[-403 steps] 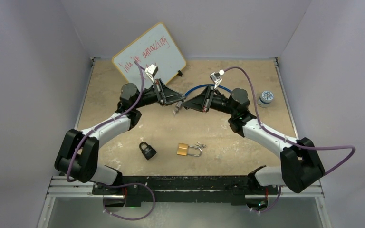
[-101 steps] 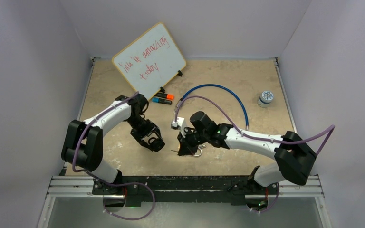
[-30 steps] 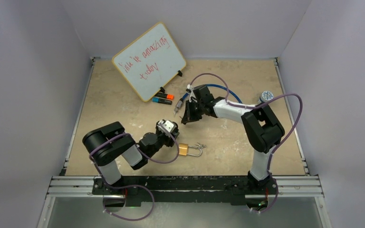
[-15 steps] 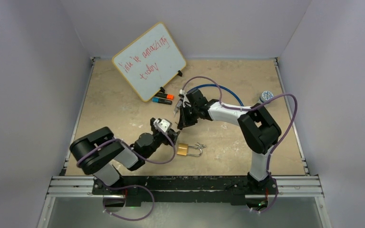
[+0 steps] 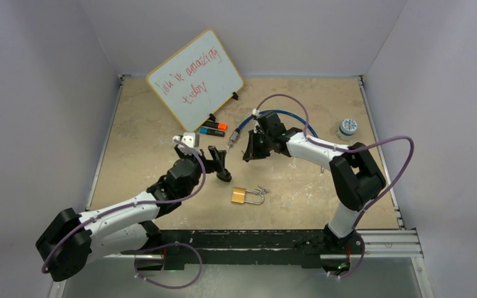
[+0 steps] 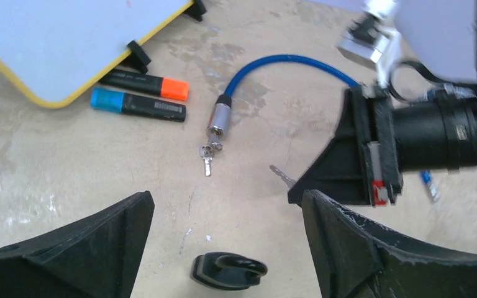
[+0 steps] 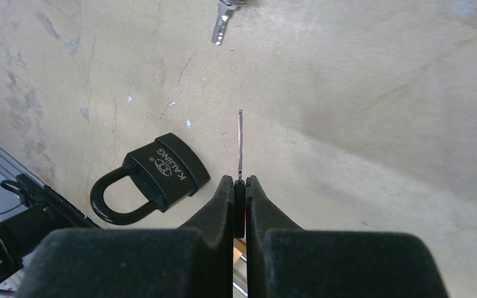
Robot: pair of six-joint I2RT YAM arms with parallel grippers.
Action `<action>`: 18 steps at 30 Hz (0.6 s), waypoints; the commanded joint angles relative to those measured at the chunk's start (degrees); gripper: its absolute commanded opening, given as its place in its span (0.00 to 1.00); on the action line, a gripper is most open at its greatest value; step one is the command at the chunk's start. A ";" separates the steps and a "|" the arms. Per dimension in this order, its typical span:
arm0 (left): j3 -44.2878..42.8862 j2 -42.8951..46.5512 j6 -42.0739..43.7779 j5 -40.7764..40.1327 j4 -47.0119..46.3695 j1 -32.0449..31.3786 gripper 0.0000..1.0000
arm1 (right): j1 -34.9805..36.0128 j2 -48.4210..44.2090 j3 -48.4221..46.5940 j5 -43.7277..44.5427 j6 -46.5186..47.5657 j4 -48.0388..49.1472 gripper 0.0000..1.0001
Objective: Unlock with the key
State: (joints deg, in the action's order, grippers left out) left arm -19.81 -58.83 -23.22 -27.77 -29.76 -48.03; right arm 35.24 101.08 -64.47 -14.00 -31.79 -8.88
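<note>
Right gripper is pinched tight on the key. The fingertips press on the key's head and the thin silver blade sticks straight out past them. It shows edge-on in the right wrist view and as a flat silvery tip in the left wrist view. The blade is in the air, touching nothing. Left gripper is spread wide with nothing between the fingers, well above the table, facing the right gripper from near.

Black padlock stands upright on the table just beside the key blade, apart from it. It sits under the gap between the left fingers, touching neither. It has a matte black squarish body with rounded corners, and a white logo and lettering on the face (reads roughly KAIJING). The black shackle has both legs seated in the body, so it's locked as far as it shows. Keyhole not visible. In the top view I can't separate it from the left gripper's dark fingers.

Further out, a brass padlock with a steel shackle lies nearer the arm bases, small keys at its shackle. A blue cable lock curls behind the right arm, its metal end with a dangling key toward the centre. Two markers, orange-capped and blue-capped, lie side by side at the foot of the whiteboard (red writing). A small round jar sits far right.
</note>
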 commanded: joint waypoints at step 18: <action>-34.61 -27.82 -61.98 0.95 65.79 -0.18 0.95 | -3.97 -5.31 9.82 -2.59 -3.21 3.39 0.00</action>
State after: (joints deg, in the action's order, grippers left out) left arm -50.28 -81.28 -75.59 -27.77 25.82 -47.72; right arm 31.81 98.80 -56.42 -15.11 -34.20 -6.83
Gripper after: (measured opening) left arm 0.982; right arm 0.031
